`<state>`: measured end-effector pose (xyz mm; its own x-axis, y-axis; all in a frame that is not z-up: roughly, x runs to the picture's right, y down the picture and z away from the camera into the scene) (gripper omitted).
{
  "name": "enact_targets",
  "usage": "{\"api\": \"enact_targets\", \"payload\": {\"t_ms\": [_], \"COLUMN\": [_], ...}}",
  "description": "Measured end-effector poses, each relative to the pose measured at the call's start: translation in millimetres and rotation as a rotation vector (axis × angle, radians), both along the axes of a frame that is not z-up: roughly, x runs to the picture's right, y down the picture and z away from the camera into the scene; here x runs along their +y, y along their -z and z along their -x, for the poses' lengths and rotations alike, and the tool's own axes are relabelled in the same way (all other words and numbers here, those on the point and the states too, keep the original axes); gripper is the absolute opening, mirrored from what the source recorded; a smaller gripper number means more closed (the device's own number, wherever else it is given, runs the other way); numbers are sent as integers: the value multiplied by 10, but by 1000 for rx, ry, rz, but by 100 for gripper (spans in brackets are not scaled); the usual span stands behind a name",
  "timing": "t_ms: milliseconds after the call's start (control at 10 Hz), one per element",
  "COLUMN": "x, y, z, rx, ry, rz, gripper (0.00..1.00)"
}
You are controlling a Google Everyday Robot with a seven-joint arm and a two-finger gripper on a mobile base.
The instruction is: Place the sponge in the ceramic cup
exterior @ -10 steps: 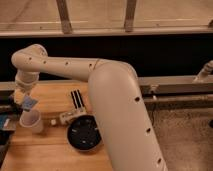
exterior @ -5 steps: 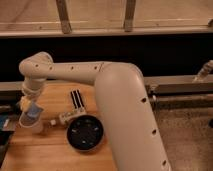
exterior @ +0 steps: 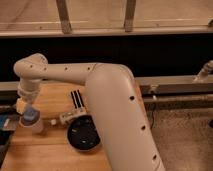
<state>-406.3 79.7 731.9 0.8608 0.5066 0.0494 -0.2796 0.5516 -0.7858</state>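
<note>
The ceramic cup (exterior: 33, 126) stands upright near the left edge of the wooden table (exterior: 50, 155). The light-blue sponge (exterior: 30, 116) sits at the cup's mouth, partly inside it. My gripper (exterior: 23, 106) hangs directly above and slightly left of the sponge, close to or touching it. The wrist hides where the gripper meets the sponge.
A black round bowl (exterior: 82, 133) lies right of the cup, with a white tube-like packet (exterior: 69, 116) between them. A black striped item (exterior: 76, 98) lies farther back. My thick arm (exterior: 110, 105) spans the table's right side. A blue object (exterior: 5, 122) sits off the left edge.
The gripper has come down and slightly right with the sponge, from above the cup to the cup's mouth. The cup, bowl and packet have stayed put.
</note>
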Motion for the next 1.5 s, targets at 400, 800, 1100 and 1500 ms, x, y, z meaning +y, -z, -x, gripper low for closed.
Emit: {"api": "enact_targets", "payload": {"t_ms": [400,800,1100,1500], "x": [82,165,197,196], "y": [-121,-158,-150,-133], "z": [119,111,117,98], "rx": [-7,0,2,-3], "ry": [18,19,32,31], "rz": [30,44,37,24], "gripper": [0,0,22,65]}}
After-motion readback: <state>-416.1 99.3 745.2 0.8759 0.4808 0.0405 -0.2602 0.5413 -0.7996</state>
